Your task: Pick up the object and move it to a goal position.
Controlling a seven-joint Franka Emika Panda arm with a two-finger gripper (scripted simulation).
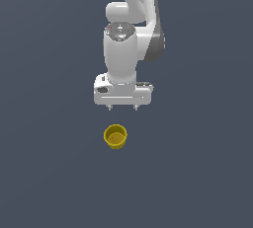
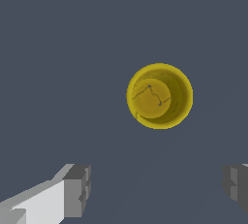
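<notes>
The object is a small yellow cup [image 1: 115, 136] standing upright on the dark grey floor, its hollow mouth facing up. In the wrist view the cup [image 2: 159, 96] shows its round rim and inner bottom. My white gripper [image 1: 122, 107] hangs above the floor, behind the cup in the exterior view and apart from it. Its two fingertips are spread wide with nothing between them. In the wrist view the gripper [image 2: 157, 189] is open, one grey fingertip [image 2: 77, 189] at each side, and the cup lies outside the gap between them.
A plain dark grey floor [image 1: 197, 172] surrounds the cup. The white arm [image 1: 129, 15] rises above the gripper toward the exterior view's upper edge.
</notes>
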